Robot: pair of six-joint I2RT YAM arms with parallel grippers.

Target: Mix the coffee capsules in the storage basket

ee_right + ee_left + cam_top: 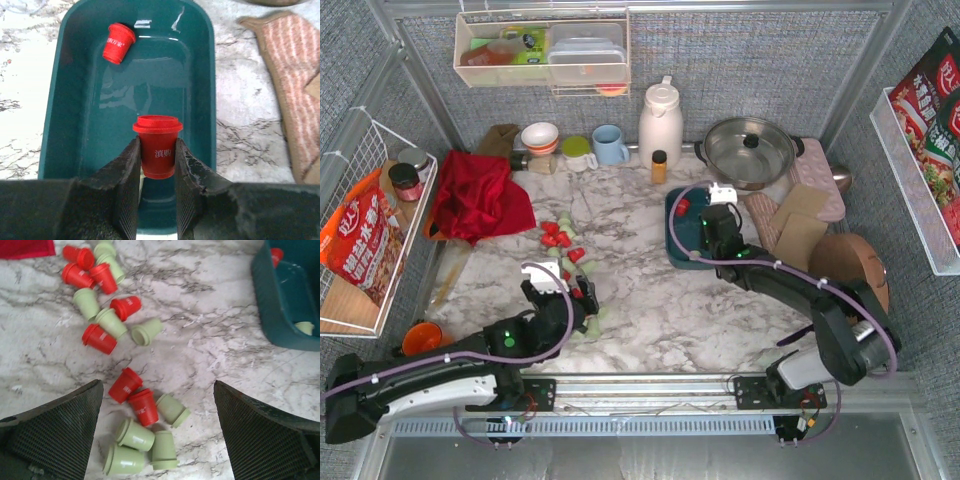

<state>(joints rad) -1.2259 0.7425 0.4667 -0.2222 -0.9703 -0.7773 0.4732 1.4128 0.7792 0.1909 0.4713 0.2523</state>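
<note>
A red capsule [157, 131] hangs on its side over the teal basket [202, 100], pinched by its body just under the lip between the nearly closed jaws of the right gripper [157, 160]. Let go from there, the little cup may, by my guess, bounce or roll on the basket's slick floor. The solid walls should keep it in, yet a release nearer the rim could send it out onto the marble table [700, 300]. A light plastic bin like this might also slide if the fingers brush a wall on the way out.

Inside the basket a second red capsule [118, 42] lies on its side at the end away from the gripper, and the left wrist view shows a mint one [305, 327] by a wall. That makes the mix thin. Most capsules [107, 322], red and pale green, glossy and cup-shaped with a flared lip, lie scattered on their sides well to the left of the basket.

Over the nearer heap there, the left gripper [157, 407] hovers with jaws spread as wide as they go, holding nothing. Several cups lie between its fingers, touching one another. Closing on that knot could trap two at once or squirt one sideways, and round cups roll easily on smooth stone, further from the basket.
</note>
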